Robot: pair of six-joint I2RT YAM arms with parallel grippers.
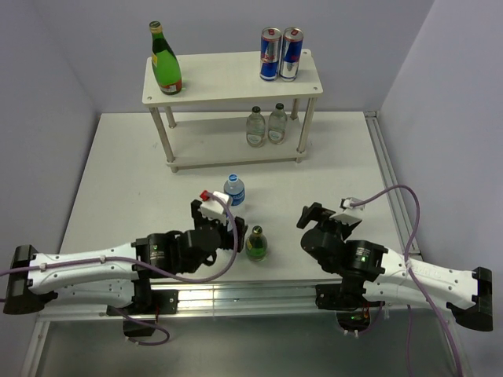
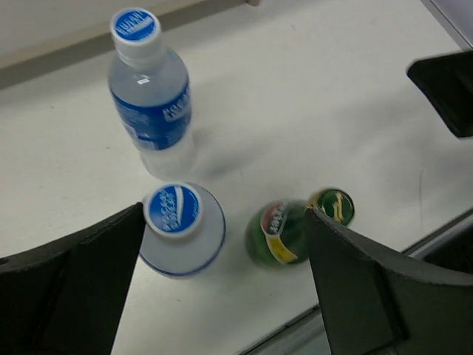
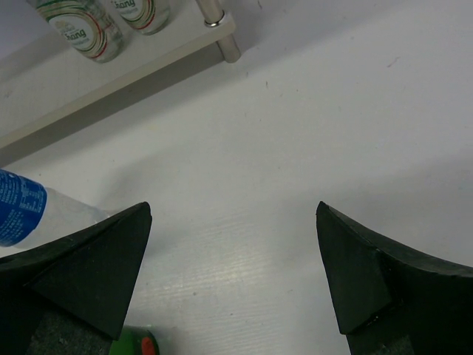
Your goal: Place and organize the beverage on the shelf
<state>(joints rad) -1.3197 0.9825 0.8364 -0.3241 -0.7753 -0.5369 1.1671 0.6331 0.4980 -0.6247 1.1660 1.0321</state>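
The cream shelf [image 1: 228,75] carries one green bottle [image 1: 166,69] on its top board and two clear bottles [image 1: 266,126] on the lower board. On the table stand a blue-capped bottle [image 1: 234,188] and a green bottle [image 1: 256,243]. My left gripper [image 1: 238,234] is open just left of that green bottle. In the left wrist view my left gripper [image 2: 225,214] straddles a second blue-capped bottle [image 2: 177,229] by its left finger and the blurred green bottle [image 2: 281,235] by its right finger. The other blue-capped bottle [image 2: 151,96] stands beyond. My right gripper [image 1: 308,216] [image 3: 233,211] is open over bare table.
Two blue-and-silver cans [image 1: 280,53] stand on the shelf's top board at the right. The right wrist view shows a shelf leg [image 3: 222,37], the two clear bottles [image 3: 81,26] and the blue-labelled bottle [image 3: 15,207] at its left edge. The metal rail [image 1: 259,294] runs along the near table edge.
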